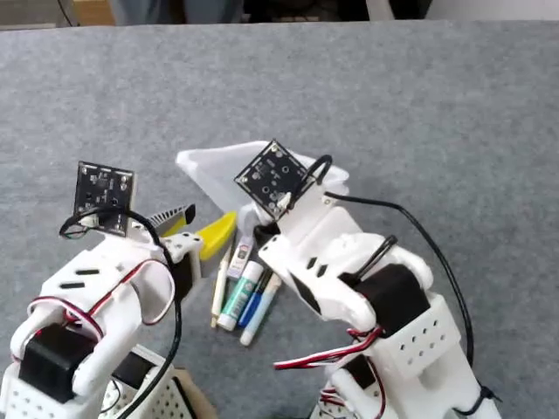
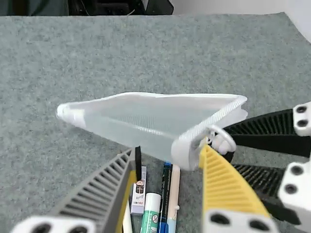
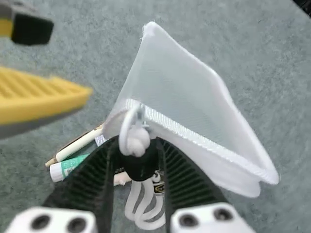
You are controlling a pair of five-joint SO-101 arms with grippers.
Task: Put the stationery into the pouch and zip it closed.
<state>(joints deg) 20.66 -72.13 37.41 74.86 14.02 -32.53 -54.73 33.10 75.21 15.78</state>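
A translucent white pouch lies on the grey cloth, one corner lifted. My right gripper has its black fingers shut on the white zipper pull at that corner. My left gripper, one finger grey and one yellow, stands open just in front of the pouch with nothing held. Between and below its fingers lies the stationery: a green-labelled glue stick, a blue pen, a white pen, a pale pencil and a small boxed item. In the high view the pouch shows beyond the left gripper.
The grey cloth table stretches open behind and to the right of the pouch. Both arm bodies crowd the near edge. A cardboard piece lies under the left arm's base.
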